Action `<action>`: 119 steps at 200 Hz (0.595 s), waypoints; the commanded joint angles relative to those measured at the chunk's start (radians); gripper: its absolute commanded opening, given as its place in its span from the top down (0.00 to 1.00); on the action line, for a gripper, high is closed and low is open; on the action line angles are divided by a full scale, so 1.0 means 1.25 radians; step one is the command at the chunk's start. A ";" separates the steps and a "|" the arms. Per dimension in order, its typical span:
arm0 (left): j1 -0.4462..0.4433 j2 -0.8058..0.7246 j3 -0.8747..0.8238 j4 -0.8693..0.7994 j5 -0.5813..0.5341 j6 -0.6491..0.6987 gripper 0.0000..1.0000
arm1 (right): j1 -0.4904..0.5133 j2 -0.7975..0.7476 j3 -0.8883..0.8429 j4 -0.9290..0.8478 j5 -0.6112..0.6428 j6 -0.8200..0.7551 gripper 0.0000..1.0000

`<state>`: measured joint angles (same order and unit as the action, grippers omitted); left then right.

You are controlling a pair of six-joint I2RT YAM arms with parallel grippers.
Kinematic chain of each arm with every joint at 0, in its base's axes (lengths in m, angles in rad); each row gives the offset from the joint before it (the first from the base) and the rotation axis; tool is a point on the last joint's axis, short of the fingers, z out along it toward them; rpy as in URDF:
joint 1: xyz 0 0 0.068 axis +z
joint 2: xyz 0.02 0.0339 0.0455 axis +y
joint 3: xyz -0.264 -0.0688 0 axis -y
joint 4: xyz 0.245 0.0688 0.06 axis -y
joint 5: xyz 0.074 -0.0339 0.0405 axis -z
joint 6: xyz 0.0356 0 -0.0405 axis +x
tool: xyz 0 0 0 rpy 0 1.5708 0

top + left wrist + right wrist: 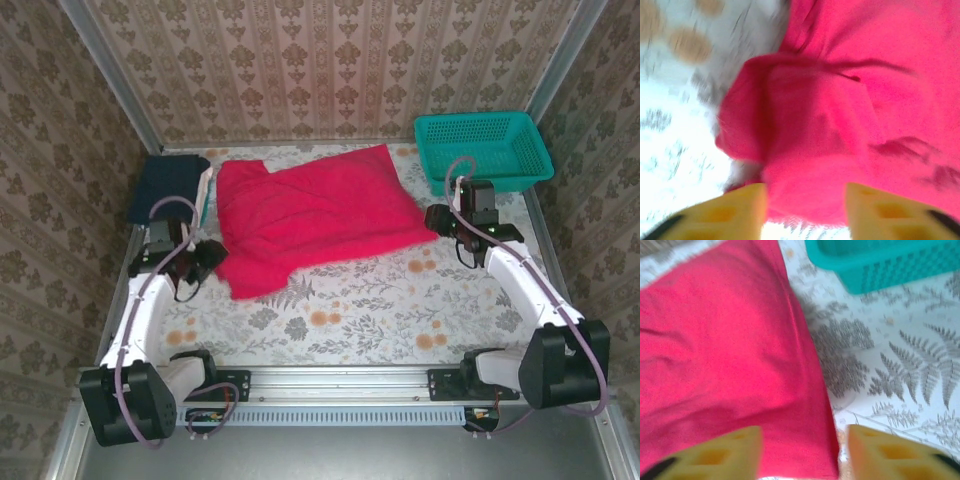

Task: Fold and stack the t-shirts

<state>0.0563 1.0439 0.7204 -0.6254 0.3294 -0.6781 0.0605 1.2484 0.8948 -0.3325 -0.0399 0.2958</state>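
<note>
Red t-shirt (315, 215): lies loosely across the far middle of the counter (350, 310); a bunched flap trails toward the near left.
Folded stack: dark navy shirt (165, 190) at far left, just beside the red one, with a pale edge showing along its right side.
Basket (480, 118): teal mesh, far right corner, apart from the red cloth.
Left end effector (805, 200): fingers spread, nothing pinched; the bunched red corner sits just ahead of them.
Right end effector (805, 445): fingers spread, empty; the shirt's right edge runs between them.
Step in hand: just letting go of the shirt after flinging it out to spread it.
Doing the later fold well: bite the cloth only, not the counter print; take both layers at the bunched corner; lift both sides evenly so the crease runs straight.
Arm pose: the left arm reaches up the left side with its wrist turned inward; the right arm mirrors it, its wrist just short of the basket.
</note>
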 commanded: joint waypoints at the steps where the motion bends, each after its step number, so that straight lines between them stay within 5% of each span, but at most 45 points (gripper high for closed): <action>1: -0.006 -0.053 -0.038 -0.030 -0.025 -0.025 0.00 | -0.004 -0.005 0.000 0.004 0.039 0.002 0.13; 40: -0.037 -0.106 -0.044 -0.025 -0.073 -0.057 0.00 | 0.035 0.008 0.014 0.048 0.016 -0.020 0.11; 82: -0.177 -0.062 -0.067 0.029 -0.145 -0.161 0.01 | 0.191 0.084 0.017 0.100 0.010 0.013 0.13; 119: -0.292 -0.084 -0.088 -0.077 -0.239 -0.291 0.11 | 0.313 0.169 0.027 0.125 0.012 0.045 0.14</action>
<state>-0.2310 0.9714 0.6376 -0.6247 0.1455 -0.8906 0.3969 1.4036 0.9009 -0.2115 -0.0261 0.3061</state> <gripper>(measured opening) 0.932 0.868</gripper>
